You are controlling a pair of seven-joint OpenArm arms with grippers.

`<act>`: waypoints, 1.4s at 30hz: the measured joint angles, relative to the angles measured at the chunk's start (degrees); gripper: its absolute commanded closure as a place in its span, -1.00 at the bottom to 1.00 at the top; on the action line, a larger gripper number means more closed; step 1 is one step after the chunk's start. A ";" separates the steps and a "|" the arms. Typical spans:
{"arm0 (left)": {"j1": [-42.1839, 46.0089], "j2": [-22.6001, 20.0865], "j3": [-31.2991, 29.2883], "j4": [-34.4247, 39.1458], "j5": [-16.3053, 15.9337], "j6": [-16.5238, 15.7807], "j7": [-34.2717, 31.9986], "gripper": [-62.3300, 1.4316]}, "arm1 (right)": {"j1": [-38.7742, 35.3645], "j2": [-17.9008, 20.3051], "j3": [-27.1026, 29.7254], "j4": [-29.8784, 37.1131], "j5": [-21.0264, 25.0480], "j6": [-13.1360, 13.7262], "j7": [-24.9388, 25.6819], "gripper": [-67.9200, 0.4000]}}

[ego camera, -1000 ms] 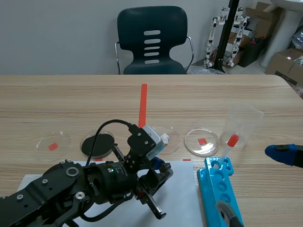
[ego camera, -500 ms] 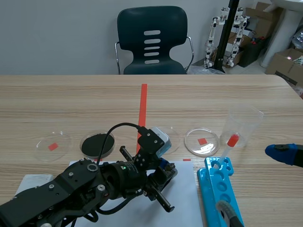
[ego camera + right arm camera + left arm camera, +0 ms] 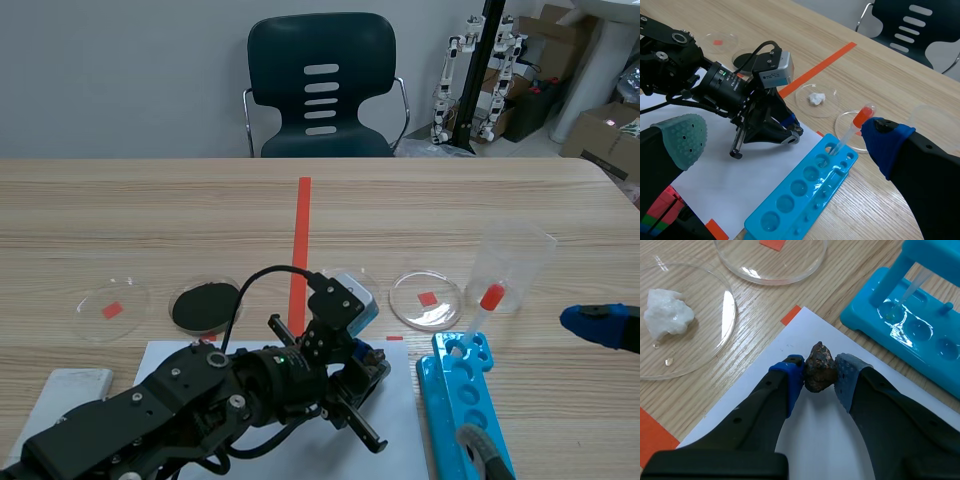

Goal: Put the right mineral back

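A dark brown mineral [image 3: 819, 373] is pinched between the blue pads of my left gripper [image 3: 819, 377], just above the white paper [image 3: 815, 440] near its far edge. Ahead and to its left, a white mineral [image 3: 668, 318] lies in a clear petri dish [image 3: 715, 347]. An empty petri dish [image 3: 790, 271] with a red mark under it sits straight ahead. In the scene view the left gripper [image 3: 363, 363] hangs low between the dishes and the blue rack [image 3: 470, 410]. My right gripper [image 3: 784, 138] stands wide open with nothing in it, its blue pad [image 3: 598, 324] at the right edge.
A blue well rack [image 3: 802, 196] holds a red-bulbed pipette [image 3: 488, 302]. A clear beaker [image 3: 517, 262] stands behind it. A dish of black powder [image 3: 206, 305] and another clear dish [image 3: 109, 307] lie to the left. A white flat object [image 3: 70, 385] rests at the lower left.
My left arm has carried the brown mineral rightward and farther along the paper, toward the petri dishes. The right arm has stayed where it was.
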 measured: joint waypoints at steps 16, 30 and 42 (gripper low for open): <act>0.00 -0.02 0.00 -1.07 0.11 0.00 -0.17 -0.08 | 0.00 0.00 0.00 0.00 0.00 0.00 0.00 -0.92; 0.00 -0.07 0.00 -1.05 0.15 -0.22 -0.46 -0.96 | 0.00 0.00 0.00 0.00 0.00 0.00 0.00 -0.92; 2.01 -8.39 -1.81 11.43 0.15 -0.17 -0.17 -0.96 | 0.00 0.00 0.00 0.00 0.00 0.00 0.00 -0.92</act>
